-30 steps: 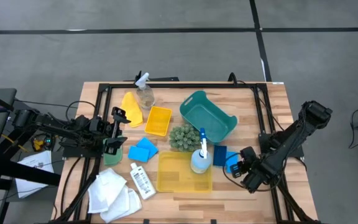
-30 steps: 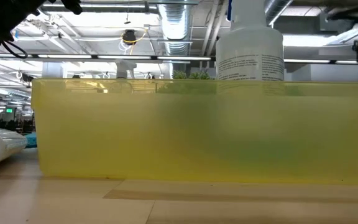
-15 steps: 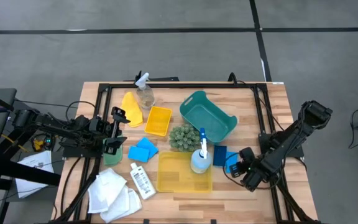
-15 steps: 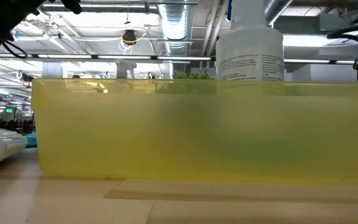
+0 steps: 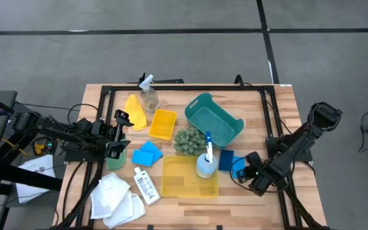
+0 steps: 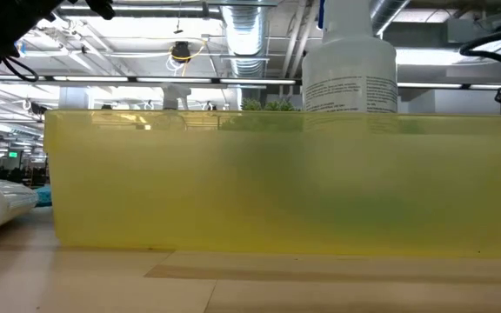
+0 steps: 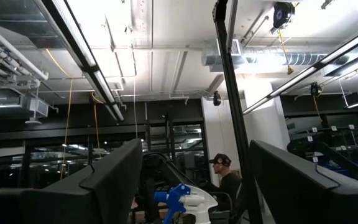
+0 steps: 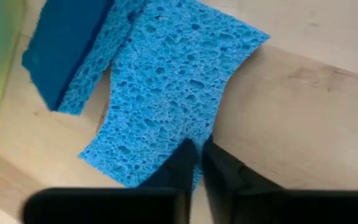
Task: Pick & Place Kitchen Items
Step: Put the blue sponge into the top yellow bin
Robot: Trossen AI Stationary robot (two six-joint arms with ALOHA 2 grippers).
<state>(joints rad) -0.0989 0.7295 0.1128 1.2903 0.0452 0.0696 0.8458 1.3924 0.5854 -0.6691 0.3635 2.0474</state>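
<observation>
Now my right gripper (image 8: 199, 163) has pinched shut on the edge of the thin blue sponge (image 8: 166, 87), so the pick looks secured, the sponge lying beside the yellow bin (image 5: 189, 177). Only the wrist view shows that pinch; from overhead I see my left gripper (image 5: 121, 134) waiting wide open at the table's left.

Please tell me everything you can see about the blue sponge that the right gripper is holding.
The blue sponge is a thin, flat sheet of bright blue porous foam, full of small holes. It lies on the wooden table near the right edge, beside the yellow bin. The right gripper is shut on one edge of it, its two dark fingers pinching the foam. Its far end lies against a darker blue sponge; which one lies on top, I cannot tell.
</observation>
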